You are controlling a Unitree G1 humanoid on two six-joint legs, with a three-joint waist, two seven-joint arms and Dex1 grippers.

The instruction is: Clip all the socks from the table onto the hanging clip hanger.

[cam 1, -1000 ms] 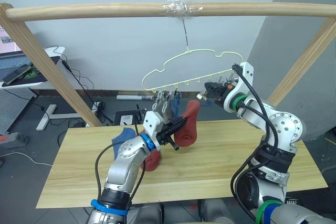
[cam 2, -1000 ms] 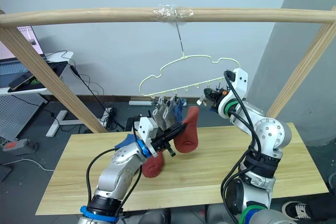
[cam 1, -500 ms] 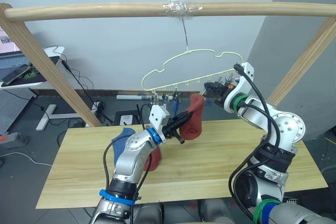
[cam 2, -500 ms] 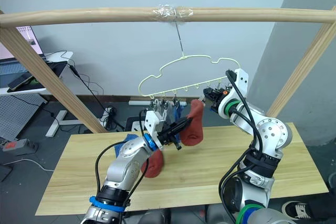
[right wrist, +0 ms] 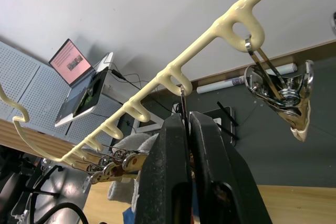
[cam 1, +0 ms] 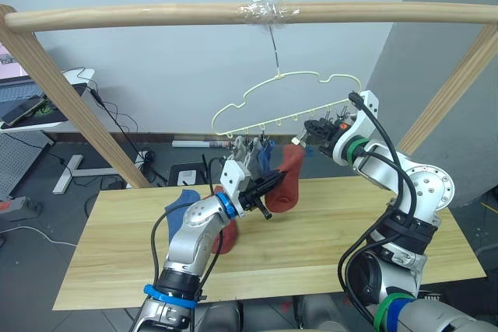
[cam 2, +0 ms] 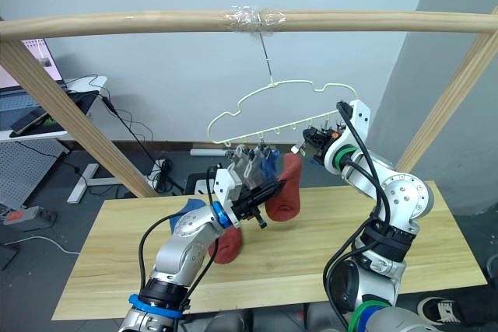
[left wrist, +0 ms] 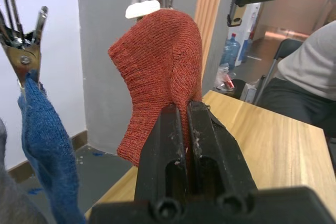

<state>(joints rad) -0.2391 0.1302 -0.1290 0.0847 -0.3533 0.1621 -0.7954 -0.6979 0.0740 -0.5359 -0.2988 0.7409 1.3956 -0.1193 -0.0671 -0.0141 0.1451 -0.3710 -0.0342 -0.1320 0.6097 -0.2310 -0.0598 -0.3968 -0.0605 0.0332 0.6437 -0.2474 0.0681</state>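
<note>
My left gripper (cam 1: 265,189) is shut on a rust-red sock (cam 1: 289,179) and holds it up above the table (cam 1: 334,242), its top just under the clip hanger (cam 1: 282,100). In the left wrist view the sock (left wrist: 160,74) rises from between the black fingers (left wrist: 170,129). My right gripper (cam 1: 312,131) is shut on one metal clip (right wrist: 182,98) of the hanger's row, right above the sock. Two grey socks (cam 1: 246,152) and a blue sock (cam 1: 265,155) hang from clips on the left. Another blue sock (cam 1: 180,200) and a red one (cam 1: 225,232) lie on the table.
The hanger hangs by its hook from a round wooden pole frame (cam 1: 156,16) that spans the table. A free clip (right wrist: 283,92) hangs beside my right gripper. A person in grey (left wrist: 310,82) sits beyond the table. A desk with a laptop (cam 1: 31,103) stands far left.
My left gripper has carried the red sock slightly to the right, closer under the right gripper's clip. The right gripper has stayed on the hanger.
</note>
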